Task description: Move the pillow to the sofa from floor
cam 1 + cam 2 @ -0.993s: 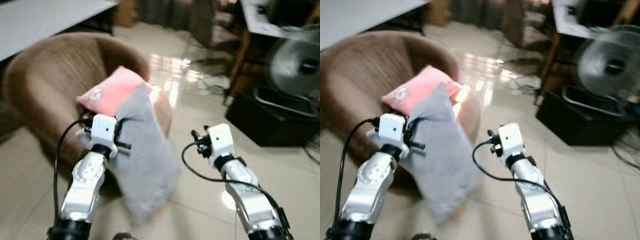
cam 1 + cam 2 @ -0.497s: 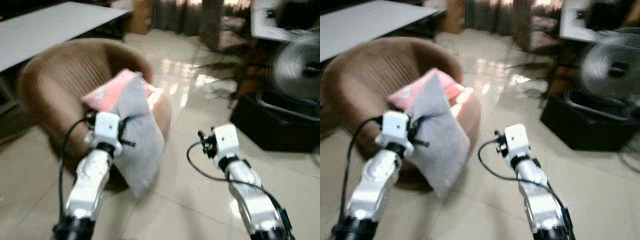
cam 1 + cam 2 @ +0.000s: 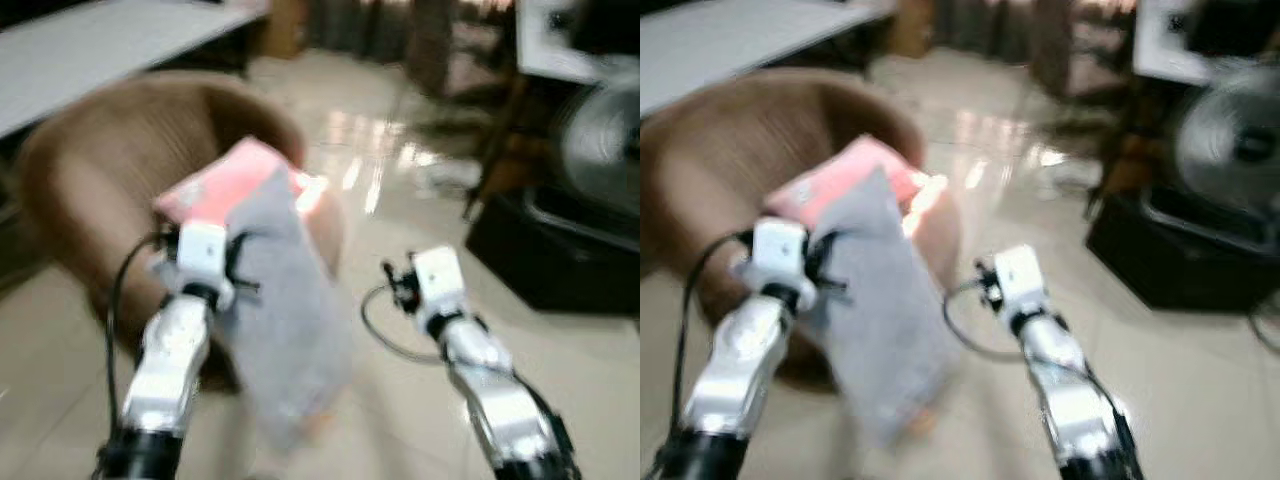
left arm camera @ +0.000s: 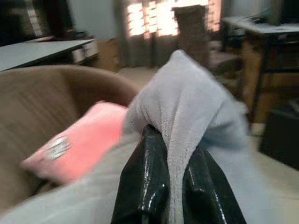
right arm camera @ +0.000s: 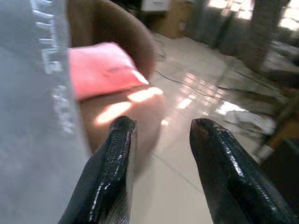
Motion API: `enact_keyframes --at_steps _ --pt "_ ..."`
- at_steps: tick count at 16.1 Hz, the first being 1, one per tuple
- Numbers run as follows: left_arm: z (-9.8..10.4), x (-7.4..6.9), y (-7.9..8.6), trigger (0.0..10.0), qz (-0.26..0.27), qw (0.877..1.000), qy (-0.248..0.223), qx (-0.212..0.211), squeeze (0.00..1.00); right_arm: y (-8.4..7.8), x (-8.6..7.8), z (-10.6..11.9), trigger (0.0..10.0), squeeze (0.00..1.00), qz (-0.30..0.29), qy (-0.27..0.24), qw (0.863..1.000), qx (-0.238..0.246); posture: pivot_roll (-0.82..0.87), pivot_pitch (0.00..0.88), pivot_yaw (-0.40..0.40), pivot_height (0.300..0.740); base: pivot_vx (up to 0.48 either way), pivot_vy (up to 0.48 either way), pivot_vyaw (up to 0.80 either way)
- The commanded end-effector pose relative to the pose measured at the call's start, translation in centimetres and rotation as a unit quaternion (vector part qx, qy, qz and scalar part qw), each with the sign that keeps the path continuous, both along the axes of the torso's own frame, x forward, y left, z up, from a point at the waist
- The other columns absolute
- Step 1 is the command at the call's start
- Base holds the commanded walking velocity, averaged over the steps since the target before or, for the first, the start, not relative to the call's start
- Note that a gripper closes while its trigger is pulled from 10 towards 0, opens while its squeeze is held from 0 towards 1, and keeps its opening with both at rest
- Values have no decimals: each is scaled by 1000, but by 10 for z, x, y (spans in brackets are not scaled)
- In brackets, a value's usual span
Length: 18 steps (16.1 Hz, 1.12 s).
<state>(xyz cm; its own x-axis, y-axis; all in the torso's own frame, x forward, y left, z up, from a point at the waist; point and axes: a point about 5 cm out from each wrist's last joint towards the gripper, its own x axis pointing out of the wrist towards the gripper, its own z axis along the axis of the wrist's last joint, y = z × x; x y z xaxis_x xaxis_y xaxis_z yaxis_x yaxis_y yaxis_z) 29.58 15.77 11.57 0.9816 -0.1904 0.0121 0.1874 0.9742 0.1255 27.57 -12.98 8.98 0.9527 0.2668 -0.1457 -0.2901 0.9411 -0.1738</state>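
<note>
There are two pillows, one sofa and two grippers.

The gray pillow [image 3: 290, 310] is soft and looks like knit cloth. It is long and floppy. It hangs up off the floor [image 3: 400, 250], just in front of the sofa [image 3: 110, 180]. The left gripper [image 4: 174, 182] is clamped tight on a fold near the top of the gray pillow, and the cloth bunches up between its two shiny black fingers [image 4: 145, 177]. The rest of the gray pillow droops down below that gripper.

The pink pillow [image 3: 225, 185] is flat and square, with a small silver mark on it. It lies on the seat of the sofa, behind the gray pillow.

The sofa is round like a tub, brown, and seems to have thin ribs in its cloth, but the head views are blurry.

The right gripper [image 5: 161, 154] is off to the side of the sofa, beside the gray pillow. Its two black fingers are spread apart with nothing between them.

The floor is smooth, pale tile and shines with light.
</note>
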Motion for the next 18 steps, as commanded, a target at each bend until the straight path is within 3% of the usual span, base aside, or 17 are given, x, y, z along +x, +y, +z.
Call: enact_keyframes --at_steps 1,6,10,18 --pt "12 3 -8 10000 -13 1000 -28 -6 0 -5 1 -1 10000 0 -8 1 1000 -7 25 0 -9 740 416 0 800" --pt "12 3 -7 10000 -17 999 -29 -3 0 -3 2 -1 10000 0 -5 0 1000 -7 27 0 -7 740 418 0 800" --pt "10 4 -10 10000 -25 999 -27 1 0 -8 2 -3 10000 0 -26 4 1000 -2 25 0 -4 740 414 0 0" --pt "9 4 -12 10000 -33 999 -23 5 0 -4 2 -4 10000 0 -7 3 1000 -11 25 0 -3 740 390 0 0"
